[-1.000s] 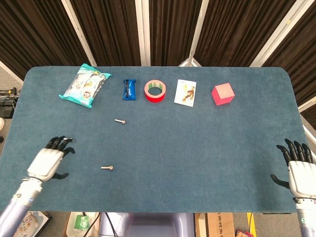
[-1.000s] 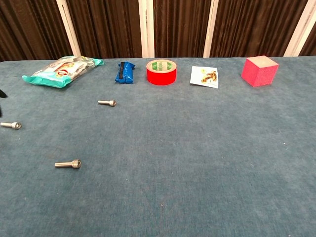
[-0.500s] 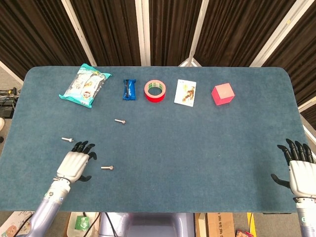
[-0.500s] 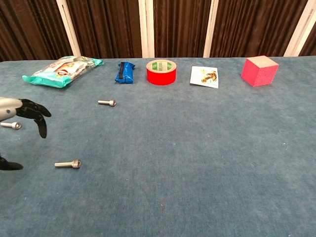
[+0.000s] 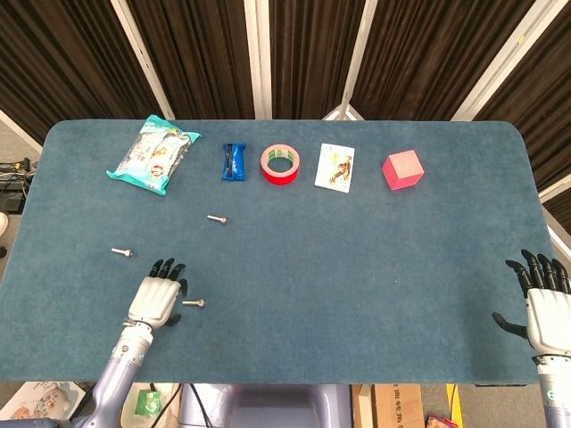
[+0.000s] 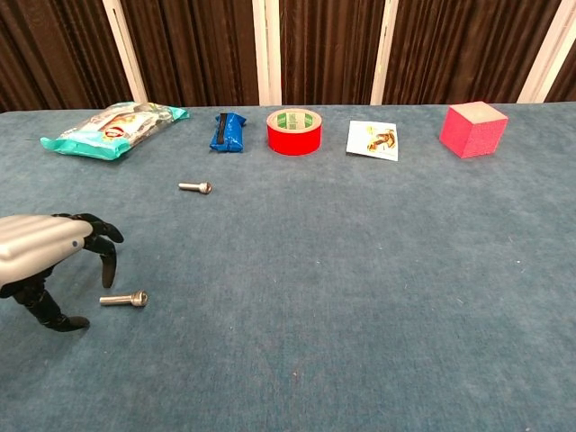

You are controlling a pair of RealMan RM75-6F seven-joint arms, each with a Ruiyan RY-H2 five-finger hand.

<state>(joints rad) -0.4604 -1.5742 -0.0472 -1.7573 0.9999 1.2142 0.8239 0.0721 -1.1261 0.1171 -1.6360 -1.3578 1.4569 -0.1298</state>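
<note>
Three bolts on blue cloth, left hand (image 6: 45, 261) part-open and empty just left of nearest bolt (image 6: 124, 299), right hand (image 5: 545, 303) spread, labels unreadable.

Along the far edge of the blue desk (image 5: 357, 267) we have a row of things: a teal snack packet (image 5: 153, 153) at the left, then a small blue wrapper (image 5: 233, 161), a red tape roll (image 5: 280, 164) lying flat, a picture card (image 5: 335, 168) and a pink cube (image 5: 401, 169) at the right. Nearer to us we spot two loose bolts, one (image 5: 217, 218) below the wrapper, another (image 5: 121, 252) further left. Behind it all we see dark curtains (image 5: 312, 53).
</note>
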